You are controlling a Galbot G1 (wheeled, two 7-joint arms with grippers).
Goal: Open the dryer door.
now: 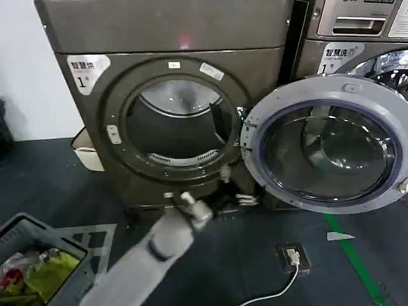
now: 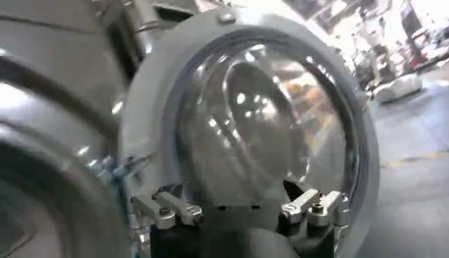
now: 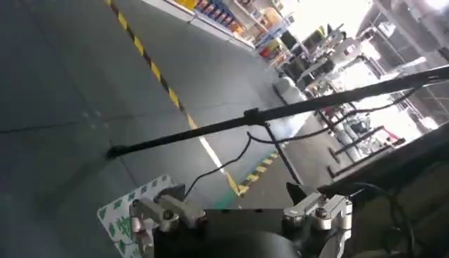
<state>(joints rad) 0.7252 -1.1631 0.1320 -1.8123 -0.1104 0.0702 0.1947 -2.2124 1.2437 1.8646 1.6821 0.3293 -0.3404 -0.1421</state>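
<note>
The dryer door (image 1: 328, 150) stands swung wide to the right of the bronze-grey dryer (image 1: 166, 32), its pale grey inner rim and glass bowl facing me. The round drum opening (image 1: 175, 124) is uncovered. My left gripper (image 1: 182, 199) sits low in front of the dryer, below the opening and left of the door's hinge side. In the left wrist view the left gripper (image 2: 242, 210) is open, holding nothing, with the door (image 2: 266, 112) close ahead. My right gripper (image 3: 242, 214) hangs open over the floor, away from the machine.
A second machine with a silver drawer panel (image 1: 357, 29) stands behind the open door. A laundry basket (image 1: 32, 261) with clothes sits at the lower left. A floor socket with a white cable (image 1: 293, 256) and a green floor line (image 1: 354, 255) lie below the door.
</note>
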